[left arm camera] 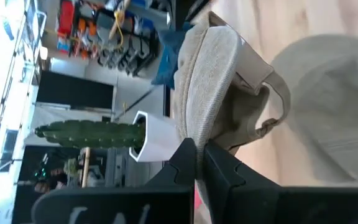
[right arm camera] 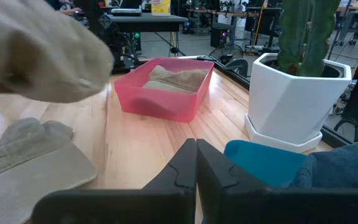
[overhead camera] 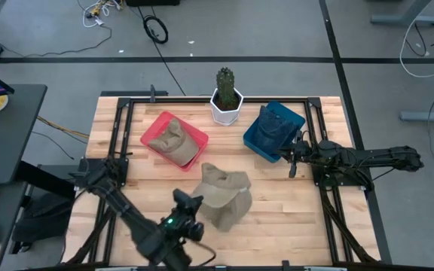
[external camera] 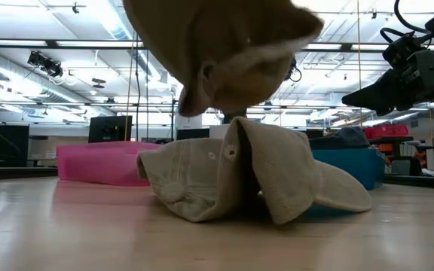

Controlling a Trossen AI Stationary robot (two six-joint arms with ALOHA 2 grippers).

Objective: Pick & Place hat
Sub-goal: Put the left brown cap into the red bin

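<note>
A tan hat [left arm camera: 207, 81] is pinched by its edge in the left gripper [left arm camera: 197, 155] and held up off the table [overhead camera: 292, 214], right above a second tan hat [overhead camera: 224, 197] lying crumpled on the wood. A third hat is sat in the pink tray [overhead camera: 157, 129], and something blue is stuffed in the blue tray [overhead camera: 256, 143]. The right gripper [right arm camera: 196, 155] is closed on nothing, parked beside the blue tray, near the potted cactus [overhead camera: 226, 94].

My robotics lab, my wooden table [overhead camera: 277, 207] on grey taped floor, loose cables [overhead camera: 155, 28] beyond the table, monitors [external camera: 110, 128] and stocked shelves [left arm camera: 89, 28] behind it, ceiling strip lights [external camera: 119, 22] overhead
</note>
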